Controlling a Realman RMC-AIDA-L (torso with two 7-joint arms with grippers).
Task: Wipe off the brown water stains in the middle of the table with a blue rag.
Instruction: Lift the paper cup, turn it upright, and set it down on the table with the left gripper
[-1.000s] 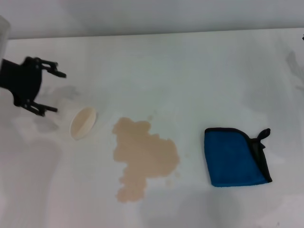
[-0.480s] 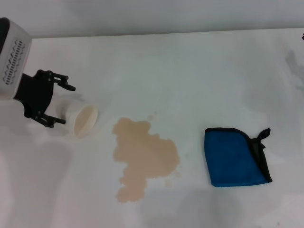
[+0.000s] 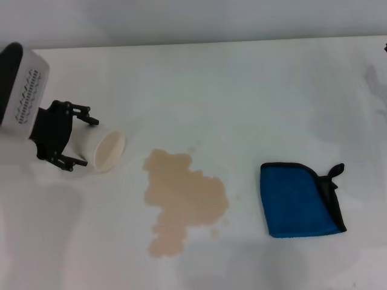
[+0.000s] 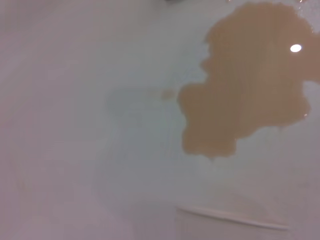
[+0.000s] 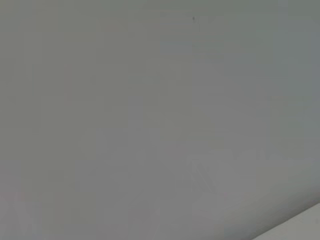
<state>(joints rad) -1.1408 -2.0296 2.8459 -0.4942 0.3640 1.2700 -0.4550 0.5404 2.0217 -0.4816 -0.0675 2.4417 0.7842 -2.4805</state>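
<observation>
Head view showed wiping not yet begun: the brown water stains [image 3: 183, 200] lay whole mid-tabletop [image 3: 242, 90], the blue rag [image 3: 299, 200] folded well apart on the robot's right. The left gripper [image 3: 77, 140] had its jaws apart around a tipped paper cup [image 3: 101, 149]. The right gripper was out of sight. Open room surrounded the rag.

plain grey wall [image 3: 181, 18], soft even light
</observation>
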